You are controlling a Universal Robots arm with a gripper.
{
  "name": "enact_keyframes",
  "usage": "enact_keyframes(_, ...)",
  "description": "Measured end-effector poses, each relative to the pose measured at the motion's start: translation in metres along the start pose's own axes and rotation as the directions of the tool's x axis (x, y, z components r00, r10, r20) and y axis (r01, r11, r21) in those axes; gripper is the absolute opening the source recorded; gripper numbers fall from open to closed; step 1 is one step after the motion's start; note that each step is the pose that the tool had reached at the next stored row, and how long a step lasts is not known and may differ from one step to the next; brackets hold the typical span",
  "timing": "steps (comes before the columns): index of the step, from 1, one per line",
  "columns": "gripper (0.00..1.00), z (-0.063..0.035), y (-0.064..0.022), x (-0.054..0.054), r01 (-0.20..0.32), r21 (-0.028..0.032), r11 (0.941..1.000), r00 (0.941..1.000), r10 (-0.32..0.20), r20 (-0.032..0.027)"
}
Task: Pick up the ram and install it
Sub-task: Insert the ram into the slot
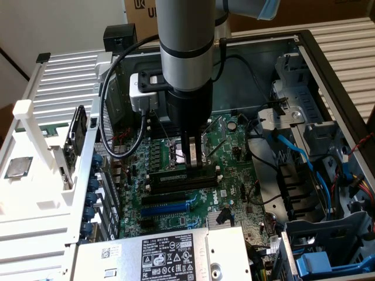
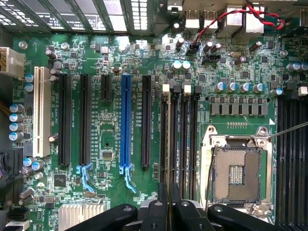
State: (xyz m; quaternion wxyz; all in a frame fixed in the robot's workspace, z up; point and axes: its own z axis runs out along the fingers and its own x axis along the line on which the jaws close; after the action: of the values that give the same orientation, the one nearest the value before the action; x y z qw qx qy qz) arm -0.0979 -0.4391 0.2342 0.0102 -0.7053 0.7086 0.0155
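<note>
Ram (image 1: 173, 175) stands on its long edge at the black memory slots (image 2: 185, 134) of the motherboard (image 2: 110, 130), beside the empty processor socket (image 2: 238, 168). Above it, the gripper (image 1: 190, 165) is almost closed and pinches its top edge.

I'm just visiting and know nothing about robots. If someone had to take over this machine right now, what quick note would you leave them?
Gripper: down inside the open computer case, closed narrowly on the ram's top edge, as far as the views show.
Ram: standing upright at the memory slots, beside the empty processor socket.
Done: ram picked up and brought to a slot.
Left: I cannot tell whether it is pressed fully home or whether the white end clips have latched. The gripper has not yet let go.
</note>
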Motion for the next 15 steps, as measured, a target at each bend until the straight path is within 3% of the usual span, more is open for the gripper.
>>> enact_keyframes(15, 0.13, 0.0003, 0.0, 0.0011, 0.0, 0.0003, 1.0, 1.0, 0.0, 0.0001)
